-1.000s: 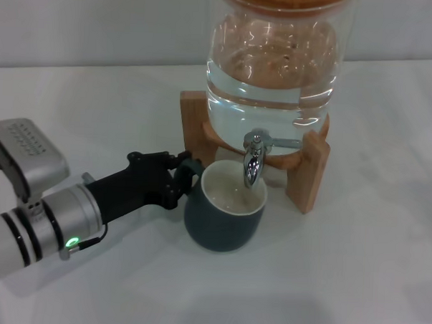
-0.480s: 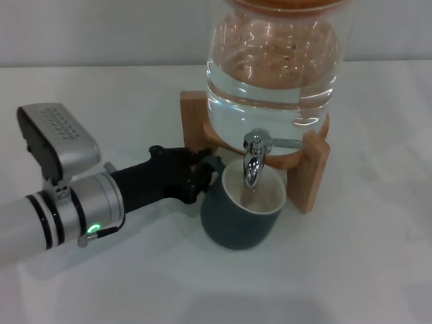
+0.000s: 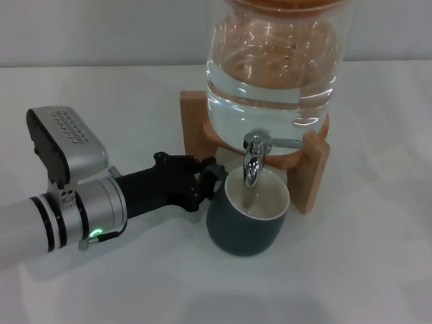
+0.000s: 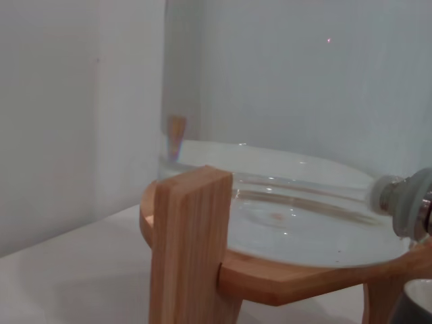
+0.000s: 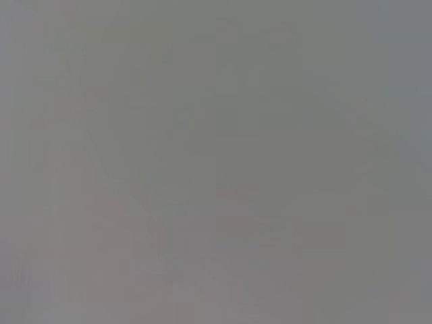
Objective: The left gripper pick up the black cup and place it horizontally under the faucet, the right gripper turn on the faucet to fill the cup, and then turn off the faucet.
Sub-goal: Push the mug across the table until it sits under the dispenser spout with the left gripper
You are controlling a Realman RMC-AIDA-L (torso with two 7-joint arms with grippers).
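Observation:
The black cup stands upright on the white table, its cream inside right below the spout of the chrome faucet. The faucet's thin lever points to the right. My left gripper reaches in from the left and is shut on the cup's loop handle. In the left wrist view a sliver of the cup's rim and the faucet's base show at the edge. My right gripper is out of view; its wrist view shows only a blank grey field.
The large glass water jar sits on a wooden stand behind the cup; the jar and part of its stand fill the left wrist view. White table extends in front and to the right.
My left gripper has carried the cup rightward, from left of the spout to directly beneath it.

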